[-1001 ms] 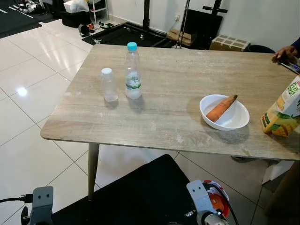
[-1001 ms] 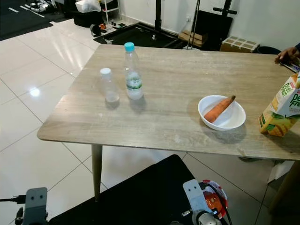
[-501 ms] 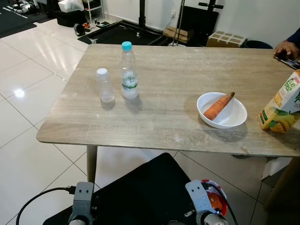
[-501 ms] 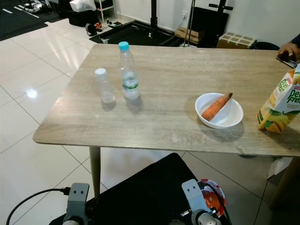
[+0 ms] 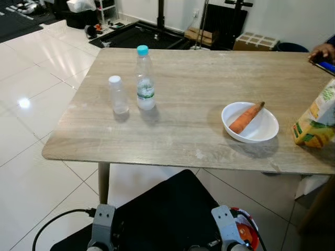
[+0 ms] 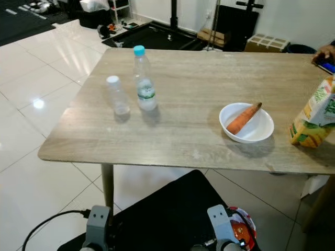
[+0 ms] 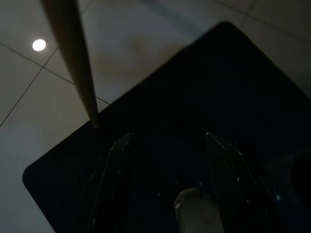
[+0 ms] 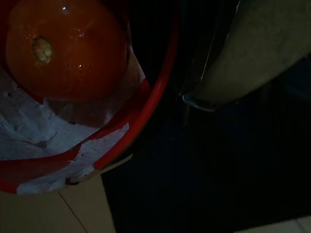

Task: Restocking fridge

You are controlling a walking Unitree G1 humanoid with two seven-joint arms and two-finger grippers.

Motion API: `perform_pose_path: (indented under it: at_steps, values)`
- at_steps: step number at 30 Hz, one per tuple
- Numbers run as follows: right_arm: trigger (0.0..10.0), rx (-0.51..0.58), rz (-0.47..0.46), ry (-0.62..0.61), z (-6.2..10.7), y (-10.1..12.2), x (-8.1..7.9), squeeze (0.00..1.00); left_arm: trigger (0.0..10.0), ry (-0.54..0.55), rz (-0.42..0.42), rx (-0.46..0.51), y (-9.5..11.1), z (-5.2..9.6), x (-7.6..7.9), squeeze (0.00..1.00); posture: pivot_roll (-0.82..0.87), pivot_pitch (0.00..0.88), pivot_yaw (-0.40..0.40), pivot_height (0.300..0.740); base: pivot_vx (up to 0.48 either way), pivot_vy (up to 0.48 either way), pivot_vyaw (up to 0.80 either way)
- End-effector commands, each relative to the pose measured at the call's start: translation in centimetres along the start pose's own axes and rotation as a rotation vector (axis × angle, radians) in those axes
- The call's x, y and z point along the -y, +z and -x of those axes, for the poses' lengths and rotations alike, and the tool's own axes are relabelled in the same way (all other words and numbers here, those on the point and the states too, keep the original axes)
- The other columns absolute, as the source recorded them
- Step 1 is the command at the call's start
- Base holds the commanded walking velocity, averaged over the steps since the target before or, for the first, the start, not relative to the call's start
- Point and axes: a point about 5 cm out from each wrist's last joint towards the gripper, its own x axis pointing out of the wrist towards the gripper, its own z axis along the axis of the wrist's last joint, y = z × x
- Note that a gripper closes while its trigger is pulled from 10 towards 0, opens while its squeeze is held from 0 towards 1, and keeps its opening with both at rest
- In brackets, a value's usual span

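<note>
On the wooden table (image 5: pixel 188 130) stand a clear bottle with a blue cap (image 5: pixel 144 78) and a smaller bottle with a white cap (image 5: pixel 118 94). A white bowl (image 5: pixel 250 123) to their right holds a carrot (image 5: pixel 246 117). A juice carton (image 5: pixel 316 122) stands at the right edge. Both arms hang low before the table. My left gripper (image 7: pixel 167 143) is open over a black mat (image 7: pixel 204 82), with nothing between its fingers. Close in front of my right arm's wrist (image 5: pixel 226 239) is a red bowl (image 8: pixel 155 92) holding a tomato (image 8: pixel 65 48).
A person's hand (image 5: pixel 322 51) rests at the table's far right corner. A table leg (image 5: pixel 103 180) stands at the mat's edge on white floor tiles (image 5: pixel 31 172). Boxes (image 5: pixel 254 41) and dark equipment stands line the far wall.
The camera has shifted a little. My left arm's wrist has swung inward from the lower left toward the mat. The things on the table have not moved.
</note>
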Motion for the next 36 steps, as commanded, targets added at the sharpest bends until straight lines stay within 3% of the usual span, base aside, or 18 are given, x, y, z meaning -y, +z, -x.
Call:
perform_pose_path:
  at_steps: [1, 14, 24, 28, 36]
  values:
    - [10.0, -0.016, -0.011, -0.018, 0.3, -0.7, 0.2, 0.0, 10.0, 0.006, -0.002, -0.028, -0.5, 0.2, -0.3, 0.0, -0.14, 0.126, 0.037, 0.74, 0.0, 0.0, -0.8]
    - [10.0, -0.024, -0.037, -0.047, 0.6, -1.4, 0.5, 0.0, 10.0, -0.012, -0.013, -0.159, -2.0, 0.5, -0.6, 0.0, -0.17, 0.101, 0.055, 0.74, 0.0, 0.0, -0.8]
    - [10.0, -0.019, -0.048, -0.063, 0.5, -1.2, 1.0, 0.0, 10.0, -0.04, -0.004, -0.202, -2.2, 0.2, 0.5, 0.0, -0.17, 0.081, 0.062, 0.74, 0.0, 0.0, -0.8]
    - [10.0, 0.001, -0.116, -0.1, 0.4, -0.7, 1.7, 0.0, 10.0, -0.059, -0.025, -0.207, -2.0, -0.1, 1.3, 0.0, -0.16, 0.08, 0.058, 0.74, 0.0, 0.0, -0.8]
    - [10.0, -0.025, -0.111, -0.103, 0.5, -1.1, 1.6, 0.0, 10.0, -0.041, -0.038, -0.216, -1.6, -0.5, 1.4, 0.0, -0.17, 0.08, 0.073, 0.74, 0.0, 0.0, -0.8]
